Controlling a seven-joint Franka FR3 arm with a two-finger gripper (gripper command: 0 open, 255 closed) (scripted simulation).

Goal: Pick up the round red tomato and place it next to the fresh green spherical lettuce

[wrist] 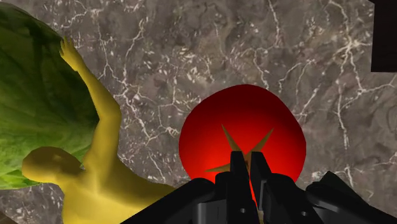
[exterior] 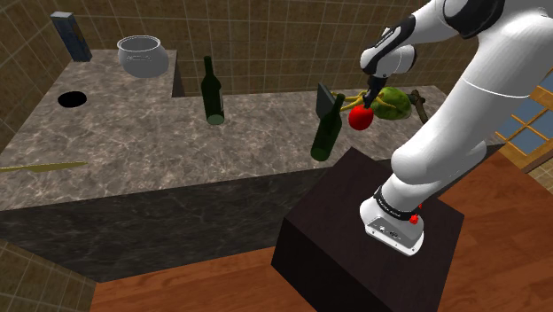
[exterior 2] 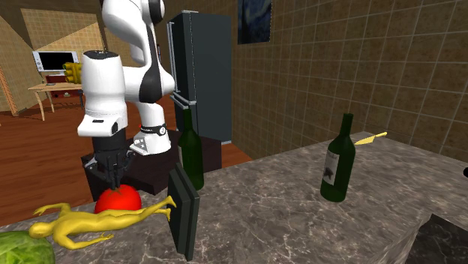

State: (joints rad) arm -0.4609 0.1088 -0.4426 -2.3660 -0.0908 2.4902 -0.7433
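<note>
While the hand (wrist: 245,164) is clenched on the tomato (wrist: 242,130) at its stalk end, the tomato sits near the lettuce (wrist: 32,95), apart from it. Yellow figurine (wrist: 95,172) lies between tomato and lettuce, close beside the lettuce. Contact with worktop (wrist: 191,51): cannot tell. Judgement: the set-down spot lies a short way lettuce-ward of the hand, and the figurine limits the approach

Arm (exterior: 452,115) bent, gripper (wrist: 248,160) pointing down, fingers (wrist: 236,170) seemingly pinching tomato (wrist: 283,130) stem
</note>
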